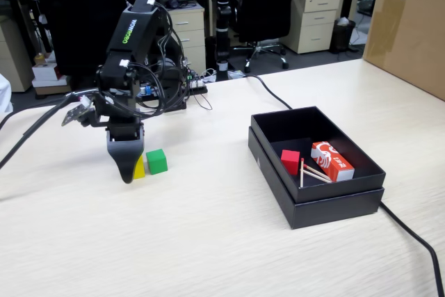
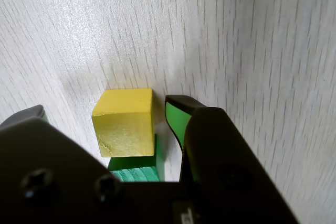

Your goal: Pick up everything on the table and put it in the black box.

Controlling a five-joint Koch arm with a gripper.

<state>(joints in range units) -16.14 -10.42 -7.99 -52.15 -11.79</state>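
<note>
The gripper [image 1: 128,172] stands low on the table [image 1: 208,241], its jaws apart around the yellow cube [image 2: 124,121]. The green cube [image 1: 156,161] touches the yellow one, so between these 2 cubes there is no room for a fingertip. In the fixed view the tabletop in front of the cubes, and between them and the black box [image 1: 313,203], is bare — free passage. In the box the red cube [image 1: 290,161], a matchbox [image 1: 332,161] and loose matchsticks [image 1: 313,172] fill the near part; the far part is free. A cable [image 1: 410,234] lies right of the box.
</note>
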